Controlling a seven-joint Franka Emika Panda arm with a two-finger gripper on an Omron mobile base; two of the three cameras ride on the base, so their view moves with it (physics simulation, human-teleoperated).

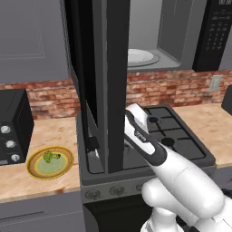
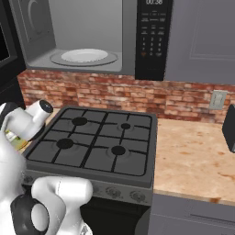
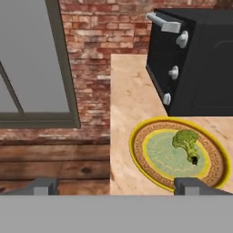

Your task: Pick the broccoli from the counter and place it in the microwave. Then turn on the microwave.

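Broccoli (image 3: 186, 143) on yellow-rimmed plate (image 3: 141, 154), pincer (image 3: 116, 186) spread wide above, microwave (image 2: 92, 36) door open, keypad writing unreadable.

one broccoli (image 3: 185, 141) — two plates (image 3: 141, 157)

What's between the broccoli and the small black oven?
In the hand view the broccoli lies on the plate; toward the small black oven come only the plate's patterned rim and a bare strip of counter. The left base view agrees.
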